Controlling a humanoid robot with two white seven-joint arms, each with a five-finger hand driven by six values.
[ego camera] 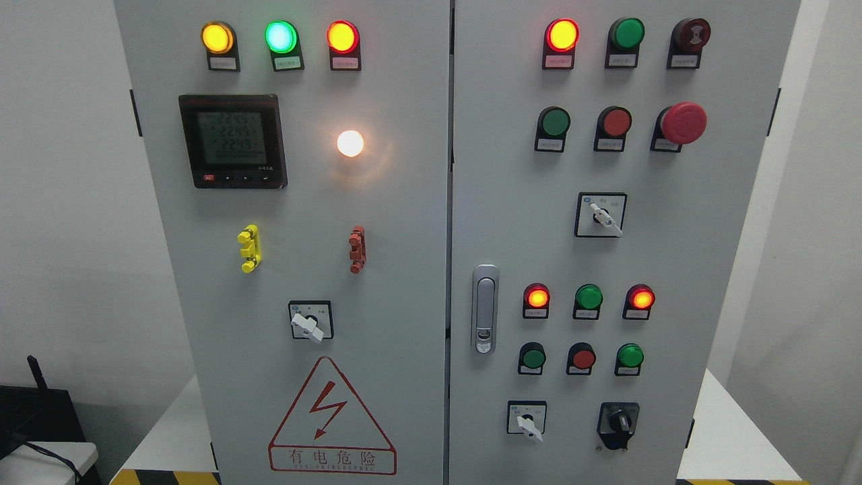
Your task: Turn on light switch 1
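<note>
Faced control cabinet (377, 202) w/ warning sign (331, 421) nearest. No robot hand in view, so grip state unknown. Couldn't tell which was light switch 1; white lamp (350, 143) lit on left door. Prob. done or not started, unclear.

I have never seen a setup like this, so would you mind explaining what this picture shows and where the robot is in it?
This is the single view from the camera on the robot's head, so you see what the robot faces, not the robot itself. Neither hand is in the picture, and nothing is held.

In front stands a grey electrical cabinet with two doors. The left door carries lit yellow, green and red lamps, a digital meter, a glowing white lamp, a yellow switch, a red switch, a rotary knob and a red warning triangle. The right door has more lamps and buttons, a red emergency stop, a door handle and further rotary knobs.

I cannot tell which control is light switch 1.
</note>
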